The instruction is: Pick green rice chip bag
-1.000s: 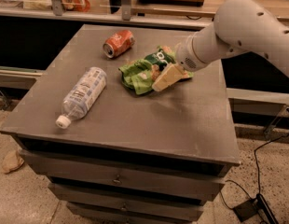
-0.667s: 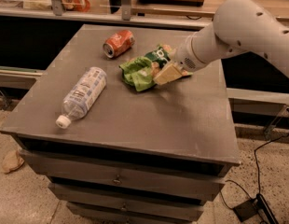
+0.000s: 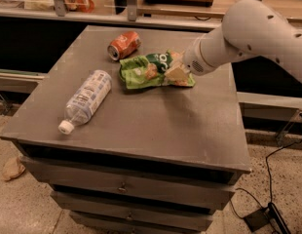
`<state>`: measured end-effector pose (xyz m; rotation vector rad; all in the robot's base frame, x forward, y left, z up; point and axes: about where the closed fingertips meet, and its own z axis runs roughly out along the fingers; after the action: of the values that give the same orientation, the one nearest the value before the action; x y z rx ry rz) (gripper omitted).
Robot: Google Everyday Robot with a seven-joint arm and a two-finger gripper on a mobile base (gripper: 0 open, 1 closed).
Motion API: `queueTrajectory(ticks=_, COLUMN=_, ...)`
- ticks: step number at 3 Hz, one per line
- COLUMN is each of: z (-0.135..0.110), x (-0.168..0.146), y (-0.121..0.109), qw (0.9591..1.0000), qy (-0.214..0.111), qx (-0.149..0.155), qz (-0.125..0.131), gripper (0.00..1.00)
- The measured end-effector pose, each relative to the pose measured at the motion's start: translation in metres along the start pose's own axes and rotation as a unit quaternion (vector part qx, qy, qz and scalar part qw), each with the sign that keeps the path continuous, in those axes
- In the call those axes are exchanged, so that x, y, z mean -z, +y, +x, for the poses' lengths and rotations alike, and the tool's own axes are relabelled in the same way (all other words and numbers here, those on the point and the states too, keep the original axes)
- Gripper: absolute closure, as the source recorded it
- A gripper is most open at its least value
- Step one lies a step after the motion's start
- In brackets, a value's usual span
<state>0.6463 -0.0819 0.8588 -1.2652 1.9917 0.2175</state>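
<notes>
So the bag [image 3: 146, 72] is lying crumpled in the back half of the top [image 3: 156, 130], a touch right of centre. Its long axis runs roughly left-right, more or less parallel to the back edge. The gripper [image 3: 176, 73] is right on the bag's right end, overlapping the foil there, so nearly all of the bag stretches away to the left of it. The gripper is most of the way closed and still closing, but I honestly can't tell whether it's actually got hold of anything, since the tan bit just sits over the crinkled edge. The arm [image 3: 248, 33] reaches in from over the right edge, up toward the back-right corner. My read is the pick comes down to getting a bite on that right end and going straight up, rather than any reaching across. The can [image 3: 124, 45] is the closest neighbour. It sits behind and left of the bag near the back edge, close to it but not touching as far as I can see. The bottle [image 3: 87, 97] lies on its side over on the left half, angled with its cap [image 3: 66, 126] pointing at the front-left corner, well clear of the bag. Nothing sits between gripper and bag. The only snag I'd guess at is the bag's left end dragging toward the can on the lift.
</notes>
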Motion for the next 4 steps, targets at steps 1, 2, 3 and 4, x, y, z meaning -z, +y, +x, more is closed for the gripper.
queueTrajectory(ticks=1, z=0.001, x=0.001, y=-0.002, qw=0.9999, qy=0.0, qx=-0.005, qz=0.01, gripper=1.0)
queueTrajectory(ticks=2, z=-0.003, x=0.007, y=-0.005, qw=0.9997, qy=-0.009, qx=-0.007, qz=0.02, gripper=1.0)
queueTrajectory(ticks=3, z=-0.011, x=0.015, y=-0.007, qw=0.9992, qy=-0.031, qx=-0.013, qz=0.024, gripper=1.0)
queueTrajectory(ticks=4, z=-0.025, x=0.027, y=-0.011, qw=0.9978, qy=-0.06, qx=-0.017, qz=0.023, gripper=1.0)
